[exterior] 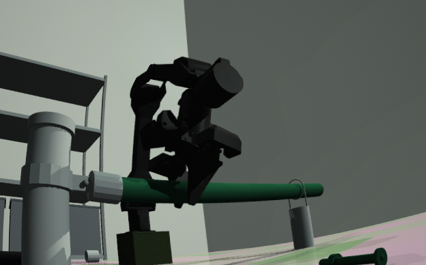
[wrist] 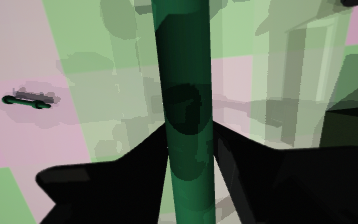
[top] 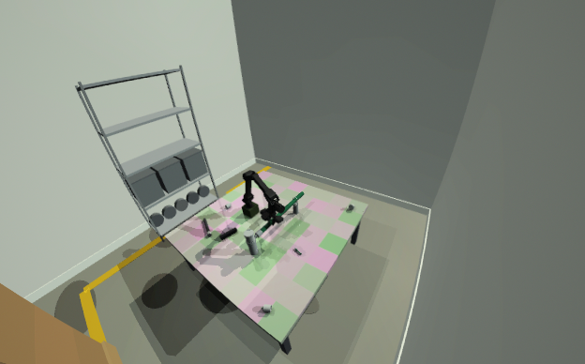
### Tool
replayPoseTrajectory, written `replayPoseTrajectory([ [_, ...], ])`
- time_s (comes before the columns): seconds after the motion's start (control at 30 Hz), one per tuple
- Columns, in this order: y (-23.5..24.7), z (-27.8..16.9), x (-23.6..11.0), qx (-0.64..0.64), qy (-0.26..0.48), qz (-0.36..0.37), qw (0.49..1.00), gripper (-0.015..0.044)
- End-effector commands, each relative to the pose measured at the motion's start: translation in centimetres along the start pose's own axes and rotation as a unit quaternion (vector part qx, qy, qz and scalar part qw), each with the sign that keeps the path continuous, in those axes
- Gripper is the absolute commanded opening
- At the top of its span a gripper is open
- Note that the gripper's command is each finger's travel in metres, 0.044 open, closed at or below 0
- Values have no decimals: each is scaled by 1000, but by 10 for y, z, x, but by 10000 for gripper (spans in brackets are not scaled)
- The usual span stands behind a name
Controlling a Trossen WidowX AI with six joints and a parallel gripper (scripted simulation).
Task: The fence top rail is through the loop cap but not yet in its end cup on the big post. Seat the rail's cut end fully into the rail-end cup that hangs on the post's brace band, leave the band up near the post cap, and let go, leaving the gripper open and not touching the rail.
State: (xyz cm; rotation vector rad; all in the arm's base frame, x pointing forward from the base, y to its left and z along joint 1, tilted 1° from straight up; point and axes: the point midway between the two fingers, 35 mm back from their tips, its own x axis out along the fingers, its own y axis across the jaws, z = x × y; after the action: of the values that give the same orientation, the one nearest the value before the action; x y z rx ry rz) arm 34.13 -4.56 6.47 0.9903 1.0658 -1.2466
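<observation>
The green top rail lies level above the table. Its far end passes through the wire loop cap on the small grey post. Its near end sits inside the grey rail-end cup, which hangs on the brace band of the big grey post. The band sits a little below the post cap. My gripper is shut on the rail near its middle, with a black finger on either side.
A green bolt lies on the checkered table. Small grey fittings and a black cylinder lie about. A metal shelf rack stands beside the table. The arm's dark base block stands behind the rail.
</observation>
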Motion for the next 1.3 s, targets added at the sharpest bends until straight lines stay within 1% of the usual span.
replayPoseTrajectory([
  [0.0, 1, 8, 0, 1, -7, 1, 1000, 0],
  [0.93, 2, 24, 1, 1, -8, 1, 1000, 0],
  [0.97, 1, 17, 3, -1, -1, -1, 1000, 0],
  [1.23, 1, 17, 3, -1, -1, -1, 1000, 0],
  [1.27, 1, 17, 3, -1, -1, -1, 1000, 26],
])
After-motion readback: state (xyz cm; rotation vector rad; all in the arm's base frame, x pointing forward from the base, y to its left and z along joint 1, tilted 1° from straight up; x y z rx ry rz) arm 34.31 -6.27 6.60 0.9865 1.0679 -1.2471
